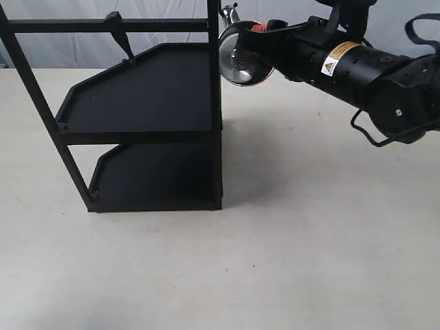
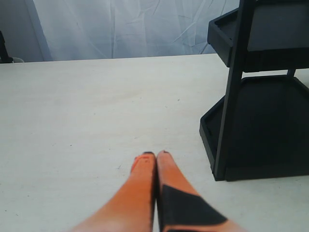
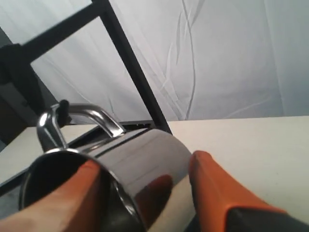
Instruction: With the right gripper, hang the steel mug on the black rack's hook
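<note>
The steel mug [image 1: 242,58] lies on its side in the air, open mouth toward the exterior camera, against the top of the black rack's [image 1: 214,103] right post. My right gripper [image 1: 253,31] is half open at the steel mug, one orange finger inside the rim and one outside. In the right wrist view the mug [image 3: 145,142] sits between the fingers of the gripper [image 3: 146,163]. Its looped handle [image 3: 91,116] is beside a small black hook tip [image 3: 63,104]; I cannot tell whether the hook carries it. My left gripper [image 2: 155,153] is shut and holds nothing, low over the table.
A thicker slanted black peg [image 1: 120,36] hangs from the rack's top crossbar at the left. The rack's lower shelf [image 2: 270,169] stands just right of the left gripper. A white curtain closes off the back.
</note>
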Robot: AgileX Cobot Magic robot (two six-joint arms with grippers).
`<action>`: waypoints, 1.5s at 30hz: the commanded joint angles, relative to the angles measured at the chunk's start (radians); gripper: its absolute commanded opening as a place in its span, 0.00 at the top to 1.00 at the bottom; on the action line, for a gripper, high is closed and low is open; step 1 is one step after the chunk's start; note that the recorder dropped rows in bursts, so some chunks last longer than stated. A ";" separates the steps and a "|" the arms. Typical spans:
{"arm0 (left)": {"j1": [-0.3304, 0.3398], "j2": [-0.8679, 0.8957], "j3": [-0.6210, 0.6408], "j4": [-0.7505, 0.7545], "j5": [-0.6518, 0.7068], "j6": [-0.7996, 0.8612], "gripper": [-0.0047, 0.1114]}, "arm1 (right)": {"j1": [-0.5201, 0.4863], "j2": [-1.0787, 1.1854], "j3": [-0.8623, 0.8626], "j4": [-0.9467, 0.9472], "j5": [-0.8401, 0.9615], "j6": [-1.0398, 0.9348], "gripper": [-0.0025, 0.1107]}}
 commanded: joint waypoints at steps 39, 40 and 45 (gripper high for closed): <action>-0.002 0.004 -0.002 0.000 -0.013 -0.004 0.96 | -0.007 -0.886 0.158 -0.184 1.059 -0.032 0.98; -0.002 0.004 -0.002 0.000 -0.013 -0.004 0.96 | -0.029 -0.904 0.175 -0.176 1.036 -0.036 0.98; -0.002 0.004 -0.002 0.012 -0.013 -0.004 0.96 | -0.194 -1.039 0.348 -0.149 0.880 -0.038 0.98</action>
